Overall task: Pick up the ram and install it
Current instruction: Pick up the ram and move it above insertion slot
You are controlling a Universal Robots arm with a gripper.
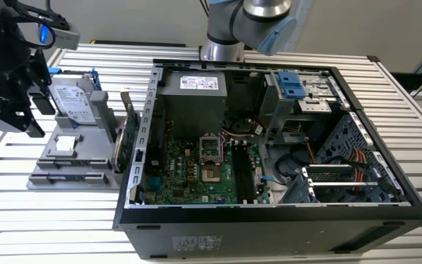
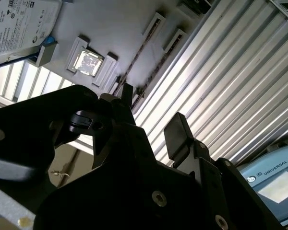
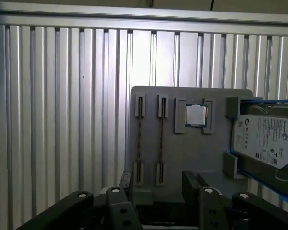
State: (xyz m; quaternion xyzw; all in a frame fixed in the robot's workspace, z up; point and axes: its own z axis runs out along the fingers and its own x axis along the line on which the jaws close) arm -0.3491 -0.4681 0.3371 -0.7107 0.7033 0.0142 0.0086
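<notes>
We log the claw [image 3: 158,184] spread and empty, the ram [image 3: 160,139] slotted in a grey holder [image 3: 197,151] ahead of its tips.

In the second wrist view the black gripper [image 2: 151,114] fills the foreground. Its two fingers [image 2: 178,136] stand apart with nothing between them. Beyond them lies a grey holder plate [image 2: 117,21] on the ribbed metal counter [image 2: 230,72]. The ram [image 2: 137,53] stands on edge in a slot of the plate, with a second thin strip [image 2: 158,68] in the slot just beside it. A square processor chip [image 2: 89,62] sits in a recess near the strips. A silver hard drive [image 2: 19,19] in a blue frame [image 2: 49,40] lies further along the plate. The narrower fingertip lines up near the end of the ram.
</notes>
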